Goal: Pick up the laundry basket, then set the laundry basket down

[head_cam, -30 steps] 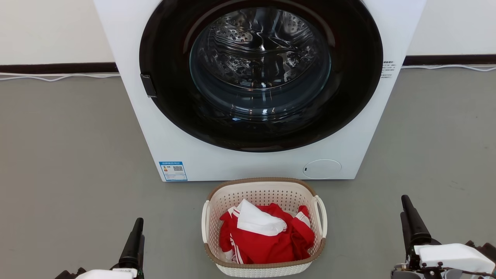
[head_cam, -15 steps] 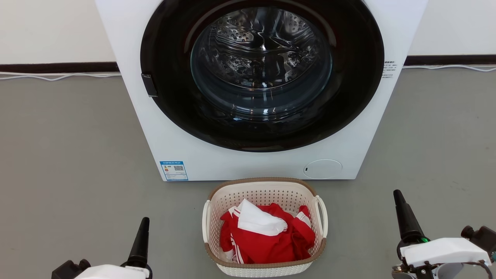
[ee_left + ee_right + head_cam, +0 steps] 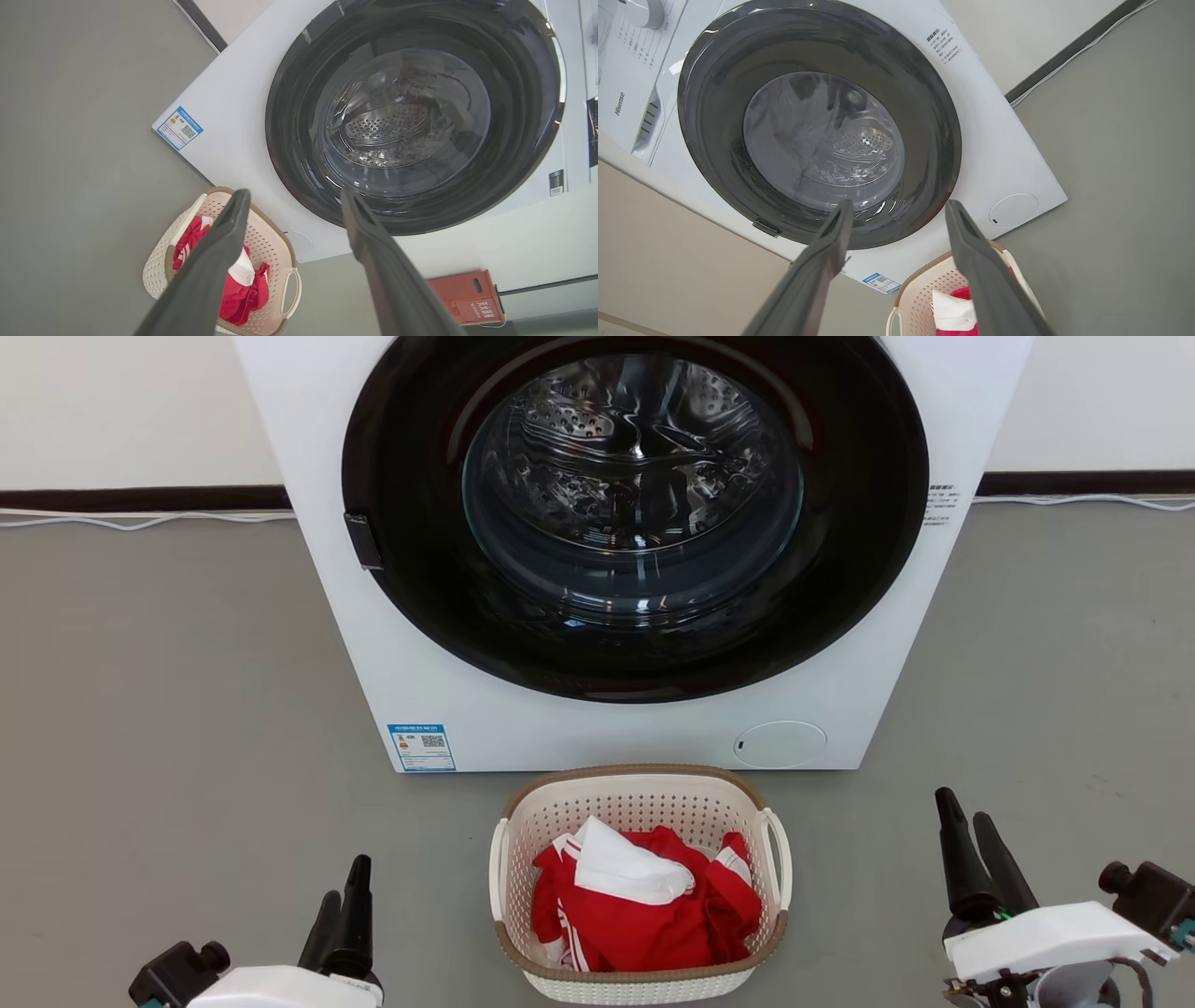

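Grey floor (image 3: 168,709) runs up to a pale wall (image 3: 112,411) with a dark skirting strip, and a white cable (image 3: 140,523) lies along its foot. On this floor stands a white washing machine (image 3: 579,733) with a round dark door (image 3: 868,523); the door is closed and the metal drum shows through its glass. A small blue label (image 3: 421,748) sits low on the left of its front. The laundry basket (image 3: 644,803) stands upright on the floor just in front of the machine, near its middle, with one white loop handle on each side. Inside it lie a red garment (image 3: 653,929) with white stripes and a white cloth (image 3: 621,875) on top of it. The left gripper (image 3: 343,882) is low at the left of the basket, well apart from it; its fingers are released, with nothing between them. The right gripper (image 3: 962,807) is at the right of the basket, also well apart, fingers spread and empty. In the left wrist view a red box (image 3: 462,298) stands by the wall beside the machine
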Robot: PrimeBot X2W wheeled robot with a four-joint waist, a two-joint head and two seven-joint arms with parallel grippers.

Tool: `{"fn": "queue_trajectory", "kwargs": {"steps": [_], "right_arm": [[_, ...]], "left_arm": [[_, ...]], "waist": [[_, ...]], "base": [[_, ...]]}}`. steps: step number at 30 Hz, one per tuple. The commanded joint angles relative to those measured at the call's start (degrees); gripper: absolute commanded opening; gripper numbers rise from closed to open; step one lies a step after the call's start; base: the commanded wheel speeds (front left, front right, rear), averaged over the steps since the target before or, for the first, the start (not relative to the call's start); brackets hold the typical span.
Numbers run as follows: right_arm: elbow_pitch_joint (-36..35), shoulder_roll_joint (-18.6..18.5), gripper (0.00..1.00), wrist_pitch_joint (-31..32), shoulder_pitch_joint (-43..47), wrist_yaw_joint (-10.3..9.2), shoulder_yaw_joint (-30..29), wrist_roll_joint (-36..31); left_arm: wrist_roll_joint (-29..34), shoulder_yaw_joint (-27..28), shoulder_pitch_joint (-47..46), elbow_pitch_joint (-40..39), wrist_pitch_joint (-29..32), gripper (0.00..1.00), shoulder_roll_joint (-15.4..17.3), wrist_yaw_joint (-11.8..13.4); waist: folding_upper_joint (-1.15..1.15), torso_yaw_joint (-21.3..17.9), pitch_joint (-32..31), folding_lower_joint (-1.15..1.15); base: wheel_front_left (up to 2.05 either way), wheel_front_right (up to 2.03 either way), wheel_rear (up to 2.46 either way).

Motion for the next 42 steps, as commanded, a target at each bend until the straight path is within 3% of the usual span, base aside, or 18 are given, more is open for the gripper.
{"fn": "queue_trajectory", "kwargs": {"steps": [1, 42], "right_arm": [[-1.88, -1.07, 1.00, -1.16, -2.53, 0.23, 1.03, -2.80], [-1.69, -2.76, 1.00, -8.06, -2.46, 0.37, 6.21, -31.65]], "left_arm": [[2.03, 0.60, -2.45, -1.81, -0.96, 1.00, 0.46, 0.45], [28.55, -2.48, -2.27, -3.61, -7.84, 1.00, 0.90, 3.34]], "waist": [[0.00, 0.05, -0.06, 0.00], [0.00, 0.39, -0.37, 0.00]], "base": [[0.00, 0.00, 0.00], [0.00, 0.00, 0.00]]}}
